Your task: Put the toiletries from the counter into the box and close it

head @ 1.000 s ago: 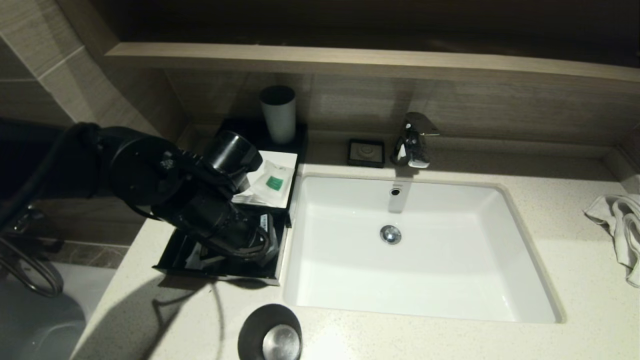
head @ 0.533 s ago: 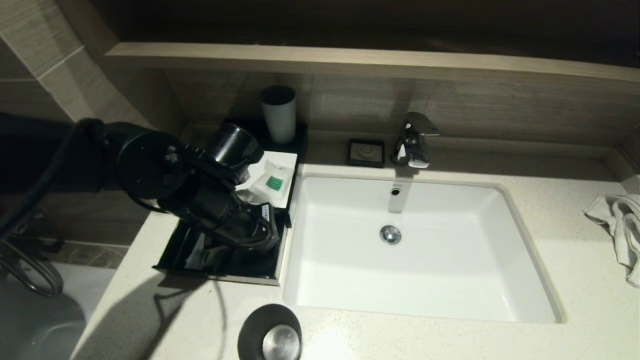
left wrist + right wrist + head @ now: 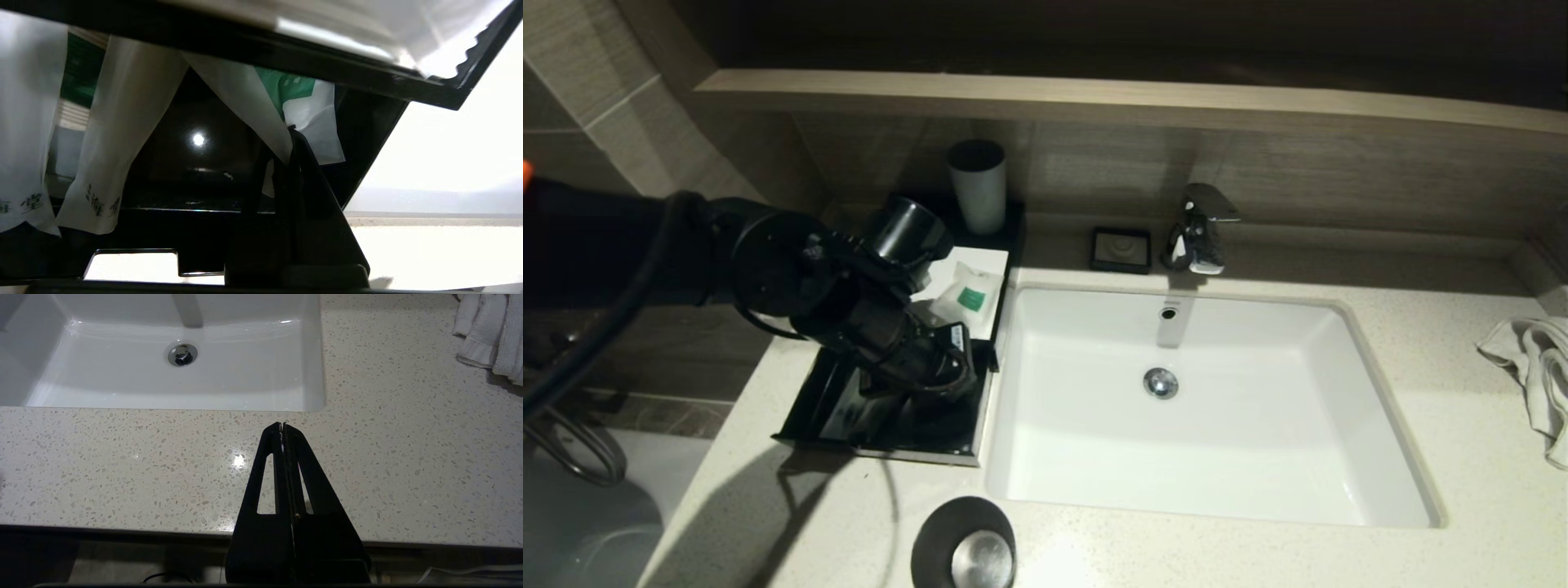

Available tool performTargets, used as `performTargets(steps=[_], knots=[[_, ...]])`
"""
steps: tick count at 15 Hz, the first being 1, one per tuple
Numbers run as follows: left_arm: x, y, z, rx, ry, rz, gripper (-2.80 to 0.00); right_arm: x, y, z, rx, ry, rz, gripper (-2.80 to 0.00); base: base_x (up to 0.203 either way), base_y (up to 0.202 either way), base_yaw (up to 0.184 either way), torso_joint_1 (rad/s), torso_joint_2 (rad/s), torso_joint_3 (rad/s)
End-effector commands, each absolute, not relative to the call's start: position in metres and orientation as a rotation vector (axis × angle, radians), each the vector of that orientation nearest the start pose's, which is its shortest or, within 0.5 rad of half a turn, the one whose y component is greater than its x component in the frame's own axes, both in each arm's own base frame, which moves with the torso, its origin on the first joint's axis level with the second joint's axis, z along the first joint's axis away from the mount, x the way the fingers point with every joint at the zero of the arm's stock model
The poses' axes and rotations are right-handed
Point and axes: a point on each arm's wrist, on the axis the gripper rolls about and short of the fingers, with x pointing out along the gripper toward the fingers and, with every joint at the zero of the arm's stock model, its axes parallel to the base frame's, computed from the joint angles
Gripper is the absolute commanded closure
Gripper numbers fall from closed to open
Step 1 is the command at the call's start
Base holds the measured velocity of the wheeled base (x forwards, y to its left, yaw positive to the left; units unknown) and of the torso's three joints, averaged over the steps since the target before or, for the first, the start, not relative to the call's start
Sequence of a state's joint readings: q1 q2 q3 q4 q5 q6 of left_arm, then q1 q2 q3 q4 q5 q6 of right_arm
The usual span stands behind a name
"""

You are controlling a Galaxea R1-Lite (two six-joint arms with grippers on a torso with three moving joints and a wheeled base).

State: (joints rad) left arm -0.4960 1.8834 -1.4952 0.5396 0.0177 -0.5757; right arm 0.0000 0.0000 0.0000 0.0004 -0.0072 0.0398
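Dim overhead light glares off the white sink (image 3: 1209, 408); the counter (image 3: 1462, 457) gleams while the left arm casts deep shadow.

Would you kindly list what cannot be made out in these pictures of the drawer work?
- Head view: the left claw, shut, is hidden under its own arm; most of the drawer floor too.
- Left wrist view: the sachets are cut off by the box top and the picture edge, so their count is uncertain; whether the claw pinches one is unclear.
- Head view: the right claw, shut, is out of frame.
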Motion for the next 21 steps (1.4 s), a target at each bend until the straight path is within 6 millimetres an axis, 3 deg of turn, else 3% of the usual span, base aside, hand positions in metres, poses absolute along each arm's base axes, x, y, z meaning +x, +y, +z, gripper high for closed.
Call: performTargets(steps=[1,13,14,15,21], knots=[[0.3038,-0.1637,0.2095,-0.295,0.989,-0.167,0.0,-0.0228,-0.0002,0.0755,0.04,0.0,-0.008,0.0,0.0,0.0,0.0,0.0,0.0,0.0],[0.3046,-0.1634,0.211,-0.265,0.953,-0.14,0.0,-0.0227,-0.0002,0.0755,0.04,0.001,-0.008,0.0,0.0,0.0,0.0,0.0,0.0,0.0],[0.3046,-0.1635,0.2116,-0.267,0.949,-0.142,-0.11,-0.0227,-0.0002,0.0755,0.04,0.001,-0.008,0.0,0.0,0.0,0.0,0.0,0.0,0.0],[0.3045,-0.1635,0.2122,-0.268,0.946,-0.143,-2.8,-0.0227,-0.0002,0.0755,0.04,0.001,-0.008,0.0,0.0,0.0,0.0,0.0,0.0,0.0],[0.303,-0.1626,0.2165,-0.275,0.928,-0.148,-2.8,-0.0227,-0.0002,0.0755,0.04,0.001,-0.008,0.0,0.0,0.0,0.0,0.0,0.0,0.0]])
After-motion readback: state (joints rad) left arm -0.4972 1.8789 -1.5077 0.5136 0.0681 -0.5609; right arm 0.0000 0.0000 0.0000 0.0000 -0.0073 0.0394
